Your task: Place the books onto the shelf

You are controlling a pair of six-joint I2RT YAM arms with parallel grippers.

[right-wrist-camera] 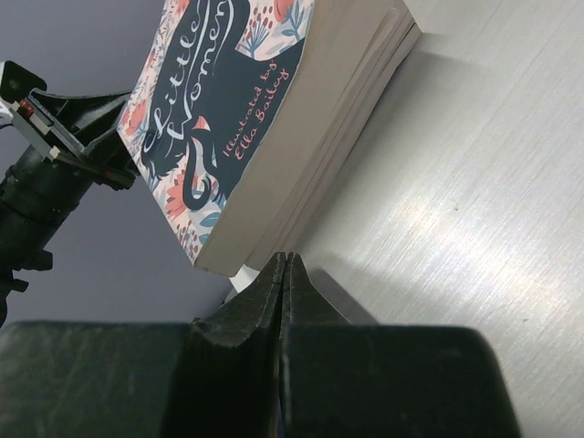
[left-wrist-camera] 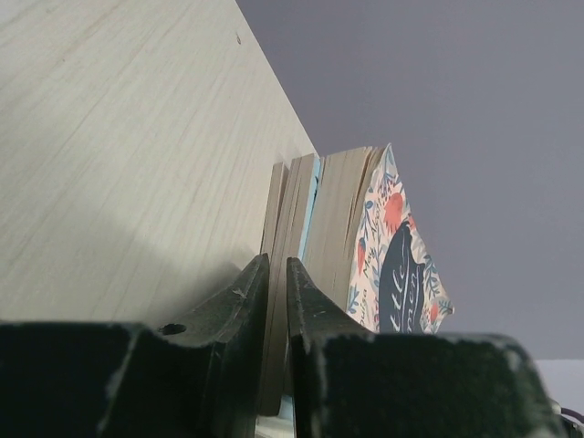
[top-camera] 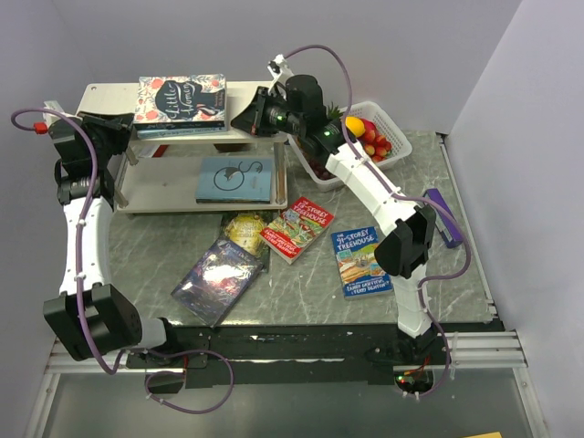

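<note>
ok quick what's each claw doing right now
left claw: closed on the edge of a thin book
right claw: closed, holding nothing

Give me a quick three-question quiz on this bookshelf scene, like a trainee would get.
1. True or false: the right gripper is wide open.
2. Which book lies topmost on the shelf? A. Little Women B. galaxy book C. blue Treehouse
3. How many books lie on the table, off the shelf?

Key: 1. False, its fingers are pressed together. 2. A. 3. Four.
</note>
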